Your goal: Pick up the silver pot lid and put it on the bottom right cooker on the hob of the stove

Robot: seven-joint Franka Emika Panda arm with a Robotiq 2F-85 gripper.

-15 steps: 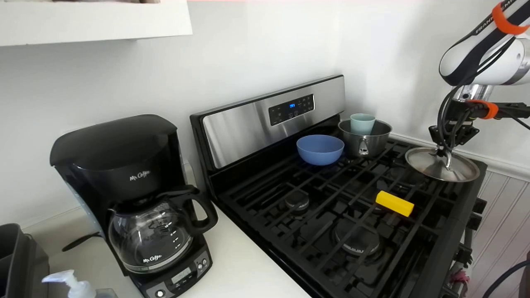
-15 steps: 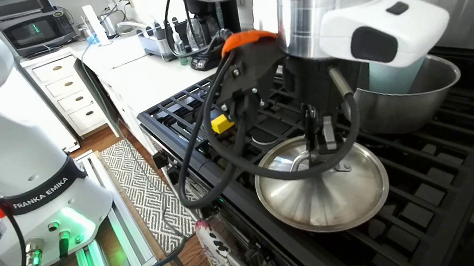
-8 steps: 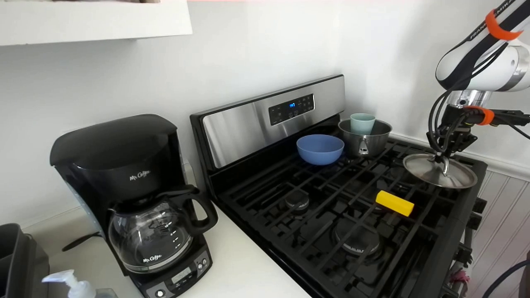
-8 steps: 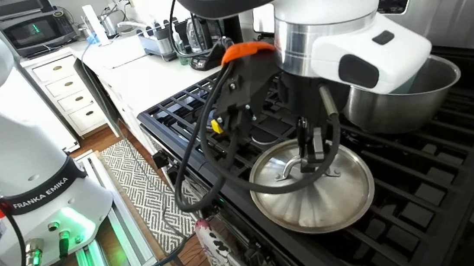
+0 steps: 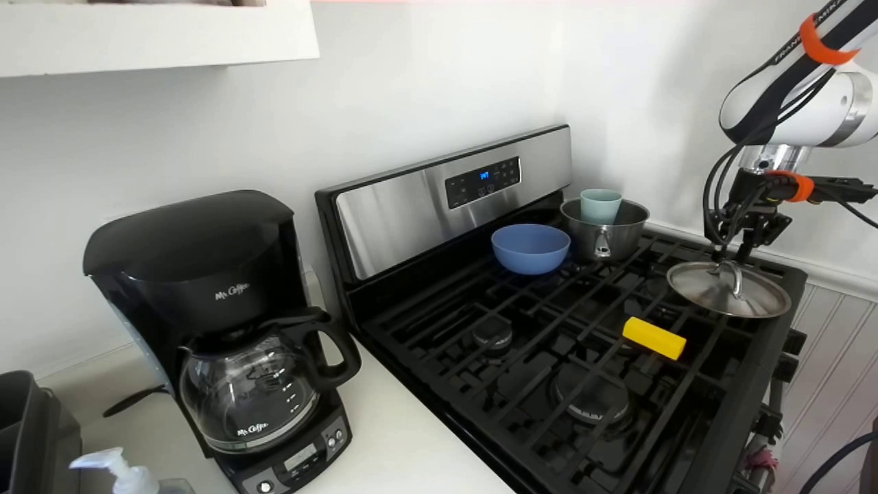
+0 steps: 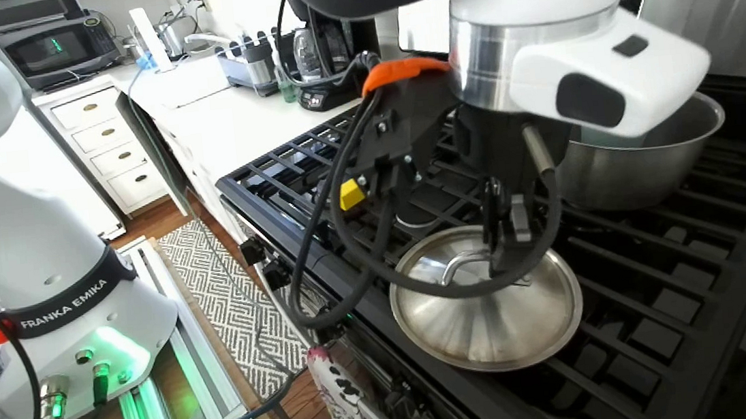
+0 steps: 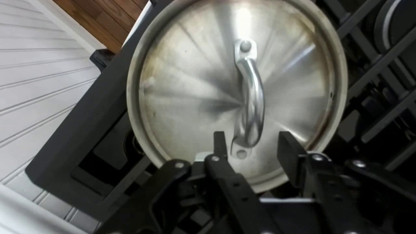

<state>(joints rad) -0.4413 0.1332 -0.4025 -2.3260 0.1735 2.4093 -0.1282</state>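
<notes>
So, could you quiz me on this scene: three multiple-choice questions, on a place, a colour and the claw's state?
1. Where is the silver lid?
A. In the grey pot
B. At the end of the stove away from the coffee maker
C. On the white counter

2. What colour is the block?
A. Yellow
B. Red
C. Blue

3. How is the gripper?
A. Shut on the lid
B. Shut on the block
C. Open

1 B: an exterior view shows lid and coffee maker at opposite ends.
2 A: both exterior views show it yellow.
3 C: the wrist view shows its fingers apart, gaps either side of the handle.
</notes>
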